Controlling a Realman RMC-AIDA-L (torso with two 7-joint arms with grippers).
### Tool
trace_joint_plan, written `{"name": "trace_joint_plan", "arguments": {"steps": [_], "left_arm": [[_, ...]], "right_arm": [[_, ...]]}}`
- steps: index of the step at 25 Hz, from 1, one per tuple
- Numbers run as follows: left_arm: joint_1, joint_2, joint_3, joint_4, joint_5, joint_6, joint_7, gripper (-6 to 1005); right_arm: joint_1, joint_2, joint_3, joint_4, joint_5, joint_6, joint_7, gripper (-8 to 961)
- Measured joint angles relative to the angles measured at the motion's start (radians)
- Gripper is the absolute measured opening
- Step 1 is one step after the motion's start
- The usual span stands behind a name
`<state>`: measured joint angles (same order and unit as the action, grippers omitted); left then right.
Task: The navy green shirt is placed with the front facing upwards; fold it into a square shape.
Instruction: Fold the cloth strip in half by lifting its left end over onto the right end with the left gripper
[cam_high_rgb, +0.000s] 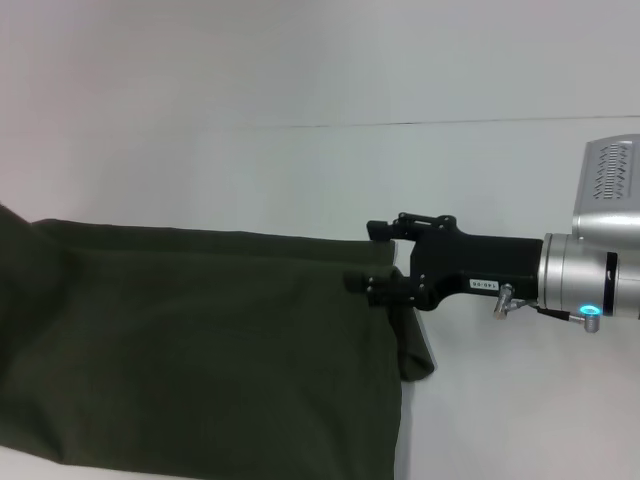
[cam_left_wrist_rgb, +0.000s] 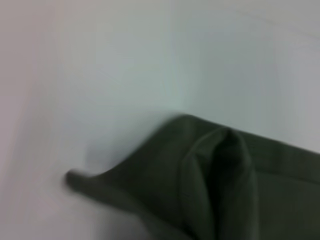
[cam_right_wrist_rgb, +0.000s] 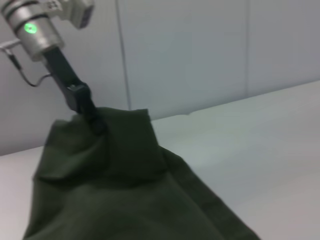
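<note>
The navy green shirt (cam_high_rgb: 200, 350) spans the left and middle of the head view as a broad dark sheet with a straight far edge. My right gripper (cam_high_rgb: 375, 257) reaches in from the right and is open at the shirt's right edge, and a flap of cloth hangs just below it. In the right wrist view my left gripper (cam_right_wrist_rgb: 95, 122) is shut on the far end of the shirt (cam_right_wrist_rgb: 125, 190), which rises in a peak to it. The left wrist view shows a bunched fold of the shirt (cam_left_wrist_rgb: 220, 180) close up against the white surface.
The white table (cam_high_rgb: 300, 170) stretches beyond the shirt, with more bare surface to the right of the cloth (cam_high_rgb: 520, 420). A pale wall (cam_right_wrist_rgb: 200, 50) stands behind the table in the right wrist view.
</note>
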<state>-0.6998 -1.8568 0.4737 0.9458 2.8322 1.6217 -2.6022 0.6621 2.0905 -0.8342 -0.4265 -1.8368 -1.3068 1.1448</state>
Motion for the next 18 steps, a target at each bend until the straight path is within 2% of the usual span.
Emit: {"name": "trace_joint_plan", "arguments": {"steps": [1, 2, 7, 12, 18], "left_arm": [[-0.022, -0.004, -0.024, 0.010, -0.057, 0.078, -0.002, 73], [-0.022, -0.004, -0.024, 0.010, -0.057, 0.078, -0.002, 76], [-0.043, -0.024, -0.035, 0.015, -0.244, 0.213, -0.037, 89], [-0.042, -0.078, -0.035, -0.014, -0.392, 0.265, -0.069, 103], [-0.035, -0.143, -0.010, -0.131, -0.490, 0.208, -0.056, 119]], "right_arm": [[-0.003, 0.000, 0.004, 0.001, 0.006, 0.009, -0.003, 830], [-0.004, 0.000, 0.005, 0.002, 0.010, 0.014, -0.004, 830], [-0.019, 0.000, 0.006, 0.003, 0.045, 0.047, -0.005, 829], [-0.028, 0.001, 0.008, 0.007, 0.078, 0.068, -0.007, 827], [-0.032, 0.003, 0.009, 0.019, 0.114, 0.081, -0.018, 824]]}}
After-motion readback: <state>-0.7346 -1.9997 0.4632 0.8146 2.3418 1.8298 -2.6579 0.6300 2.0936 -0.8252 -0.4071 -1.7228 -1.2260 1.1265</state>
